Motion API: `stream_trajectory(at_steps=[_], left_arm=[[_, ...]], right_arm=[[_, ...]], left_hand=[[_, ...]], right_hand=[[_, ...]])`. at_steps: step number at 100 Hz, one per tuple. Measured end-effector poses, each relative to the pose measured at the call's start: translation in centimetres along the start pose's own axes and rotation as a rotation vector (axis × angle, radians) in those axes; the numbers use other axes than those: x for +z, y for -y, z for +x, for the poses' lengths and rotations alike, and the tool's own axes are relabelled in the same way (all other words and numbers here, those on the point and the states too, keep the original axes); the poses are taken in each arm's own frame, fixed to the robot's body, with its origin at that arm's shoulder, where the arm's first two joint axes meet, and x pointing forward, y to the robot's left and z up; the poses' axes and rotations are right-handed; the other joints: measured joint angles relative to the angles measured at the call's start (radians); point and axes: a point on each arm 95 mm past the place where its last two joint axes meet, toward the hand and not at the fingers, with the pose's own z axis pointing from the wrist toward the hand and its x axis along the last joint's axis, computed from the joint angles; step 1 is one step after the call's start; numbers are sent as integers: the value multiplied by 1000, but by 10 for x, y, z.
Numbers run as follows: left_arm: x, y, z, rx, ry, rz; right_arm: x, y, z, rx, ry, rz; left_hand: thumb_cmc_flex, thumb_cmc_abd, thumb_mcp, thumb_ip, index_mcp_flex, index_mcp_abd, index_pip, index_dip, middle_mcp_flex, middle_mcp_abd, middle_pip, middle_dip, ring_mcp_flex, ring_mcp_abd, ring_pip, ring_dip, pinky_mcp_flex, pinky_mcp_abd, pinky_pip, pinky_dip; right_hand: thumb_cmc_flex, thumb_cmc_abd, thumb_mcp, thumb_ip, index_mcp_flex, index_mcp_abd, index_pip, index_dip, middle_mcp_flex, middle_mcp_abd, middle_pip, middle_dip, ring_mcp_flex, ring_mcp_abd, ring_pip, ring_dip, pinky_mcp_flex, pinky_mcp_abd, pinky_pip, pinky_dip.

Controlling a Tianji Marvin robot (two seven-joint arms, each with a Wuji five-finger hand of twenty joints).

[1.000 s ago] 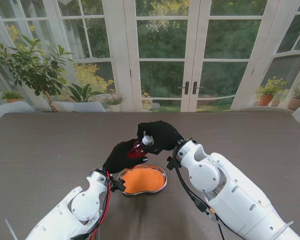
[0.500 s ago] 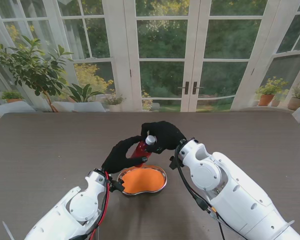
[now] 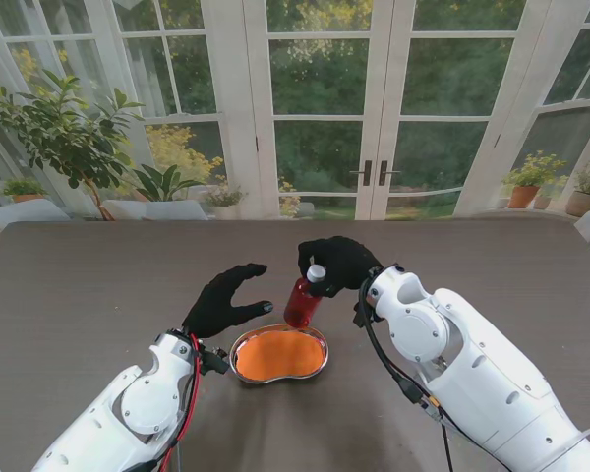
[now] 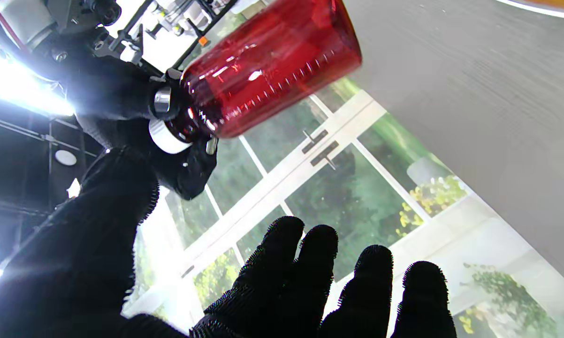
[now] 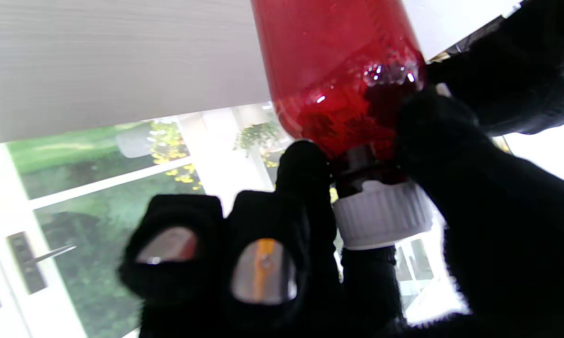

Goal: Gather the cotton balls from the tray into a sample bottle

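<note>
Your right hand (image 3: 336, 264) pinches the sample bottle (image 3: 301, 300) by its neck; left hand (image 3: 222, 299) spread, holding nothing

Gloved fingertips (image 5: 305, 162) clamp just under the ribbed white cap (image 5: 381, 213), so the glossy red translucent bottle hangs tilted beyond the steel tray (image 3: 320, 339), whose kidney-shaped orange bed shows no cotton balls you can make out

A: Cotton balls? None discernible; bottle (image 3: 301, 301) contents unreadable through red glass. Its base is cropped at the right wrist view's top edge.

B: Right hand (image 3: 340, 263) hides the neck; tray (image 4: 540, 3) clipped, upper right corner.
</note>
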Motion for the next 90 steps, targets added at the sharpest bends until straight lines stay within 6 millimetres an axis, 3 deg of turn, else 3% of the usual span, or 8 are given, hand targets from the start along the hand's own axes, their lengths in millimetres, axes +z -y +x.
stream_trajectory(at_steps=[9,10,56,90], left_arm=[[-2,4,-2,10,12,5],[-2,4,-2,10,13,5],[-8,14,-8,31,55,16],[-9,14,-7,25,64,10]], right_arm=[[-1,-2,-10,-28,36,15],[-1,-2,-11,-30,40,18],[-5,0,-61,-126,190,124],[-5,11,-80,-148,233,170]], left_hand=[[0,0,5,0,13,0,9,2,0,0,0,0,1,0,0,0,1,0,-1,12],[0,4,5,11,13,0,9,3,0,0,0,0,1,0,0,0,1,0,-1,12],[0,28,20,11,46,-2,19,19,0,0,0,0,3,1,0,0,10,0,-1,26],[0,28,20,11,56,-2,20,24,0,0,0,0,12,3,0,0,14,1,-1,37]], right_hand=[[0,0,0,0,0,0,0,0,0,0,0,0,0,0,0,0,0,0,0,0],[0,0,0,0,0,0,0,0,0,0,0,0,0,0,0,0,0,0,0,0],[1,0,2,0,-14,0,17,0,-9,0,13,9,-1,0,-29,-9,-10,0,-30,0],[1,6,9,0,-35,0,36,0,-24,0,25,10,-8,0,-69,-27,-24,0,-62,0]])
